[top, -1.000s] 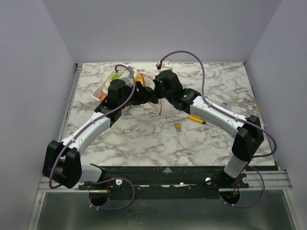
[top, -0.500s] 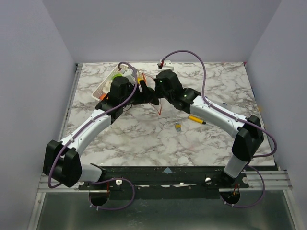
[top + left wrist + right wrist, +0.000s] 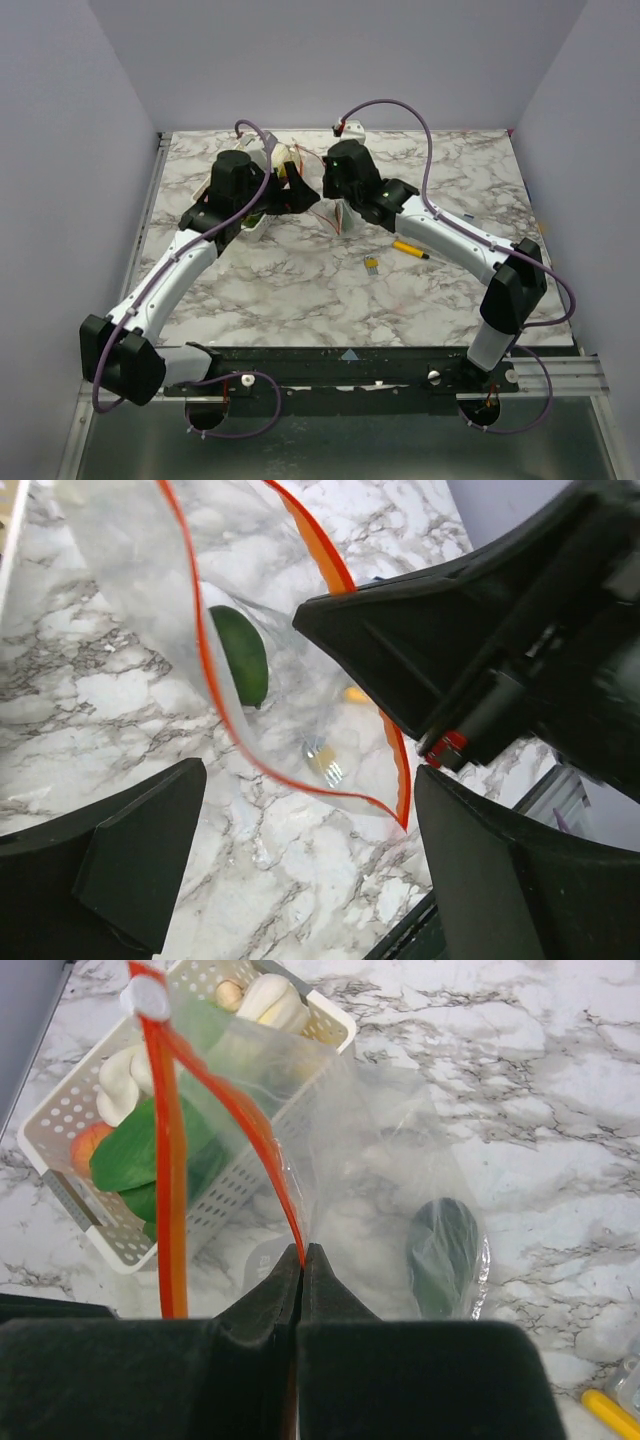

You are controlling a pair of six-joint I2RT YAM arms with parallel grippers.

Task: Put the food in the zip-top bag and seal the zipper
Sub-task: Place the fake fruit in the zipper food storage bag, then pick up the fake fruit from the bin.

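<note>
Grey walls (image 3: 60, 150) close in a marble table (image 3: 300, 290). Toward 10 o'clock, the white basket (image 3: 205, 1210) holds green, white and orange food (image 3: 130, 1155). The left claw (image 3: 305, 780) gapes wide and grips nothing; the mouth of the bag (image 3: 370, 1160) hangs between its fingers, with a green piece (image 3: 243, 655) inside. The right claw (image 3: 303, 1252) is pinched tight on the orange zipper (image 3: 170, 1180). A yellow pen (image 3: 411, 249) lies at 3 o'clock. Since half a second ago, the left arm has risen a little and now covers most of the basket from above.
</note>
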